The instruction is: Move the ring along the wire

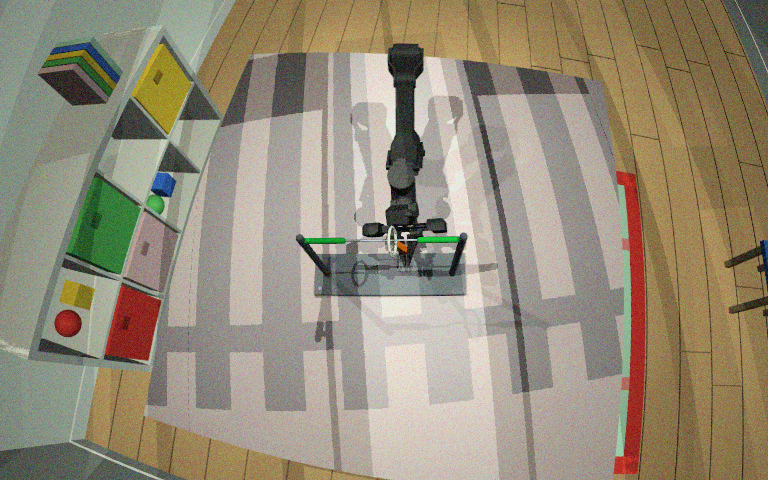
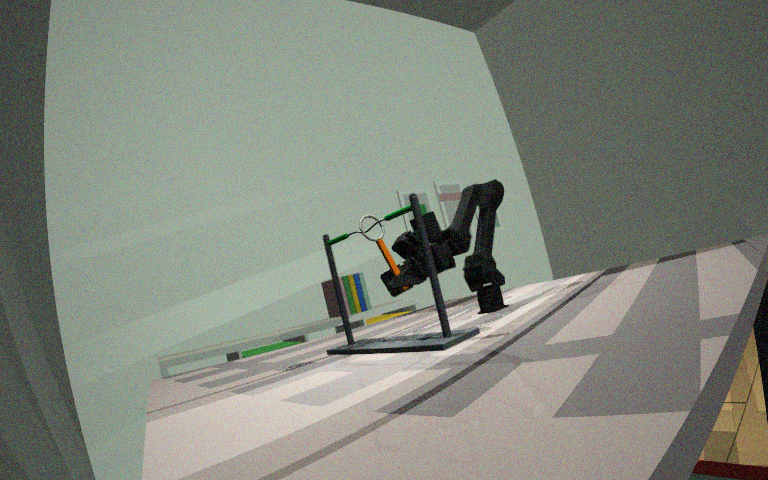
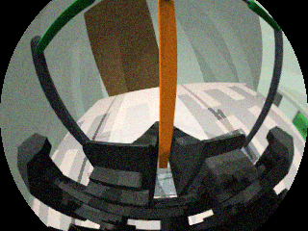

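Now the jaws pinch the orange handle (image 2: 387, 255), and the ring (image 2: 371, 227) circles the thin grey wire (image 1: 368, 241) mid-span. Any tilt toward 12 or 6 o'clock could make it touch before the green part (image 1: 437, 240).

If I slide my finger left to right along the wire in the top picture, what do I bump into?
Left post → left green part → thin grey wire → ring → orange handle → right green part → right post.
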`<state>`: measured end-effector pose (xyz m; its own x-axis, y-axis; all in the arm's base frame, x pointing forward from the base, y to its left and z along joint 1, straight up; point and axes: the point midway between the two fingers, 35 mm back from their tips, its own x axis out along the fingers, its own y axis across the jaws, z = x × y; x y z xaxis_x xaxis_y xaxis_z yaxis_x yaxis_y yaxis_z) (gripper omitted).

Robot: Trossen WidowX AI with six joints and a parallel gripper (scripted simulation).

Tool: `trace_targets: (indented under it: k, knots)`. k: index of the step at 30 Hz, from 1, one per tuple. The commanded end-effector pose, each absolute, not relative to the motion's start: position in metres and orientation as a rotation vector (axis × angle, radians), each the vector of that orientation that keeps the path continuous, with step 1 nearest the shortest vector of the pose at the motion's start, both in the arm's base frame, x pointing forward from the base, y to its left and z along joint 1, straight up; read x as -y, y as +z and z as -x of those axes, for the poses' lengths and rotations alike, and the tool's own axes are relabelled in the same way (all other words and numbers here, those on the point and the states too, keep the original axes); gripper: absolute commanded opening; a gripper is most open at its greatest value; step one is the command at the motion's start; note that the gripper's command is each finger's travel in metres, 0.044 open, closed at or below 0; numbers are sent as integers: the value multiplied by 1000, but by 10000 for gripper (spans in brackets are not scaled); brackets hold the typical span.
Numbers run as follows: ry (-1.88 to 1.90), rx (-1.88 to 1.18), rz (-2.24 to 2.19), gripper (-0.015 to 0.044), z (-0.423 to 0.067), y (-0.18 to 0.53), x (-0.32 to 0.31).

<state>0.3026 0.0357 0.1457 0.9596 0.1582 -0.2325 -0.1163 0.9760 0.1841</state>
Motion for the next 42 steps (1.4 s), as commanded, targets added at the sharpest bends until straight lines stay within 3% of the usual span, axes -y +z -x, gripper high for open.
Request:
trace_targets:
  k: [1,42]
  knots:
    - [136,-239,-171,-150,-302,149,-39]
    - [173,-224,7,-150,-301,150,-57]
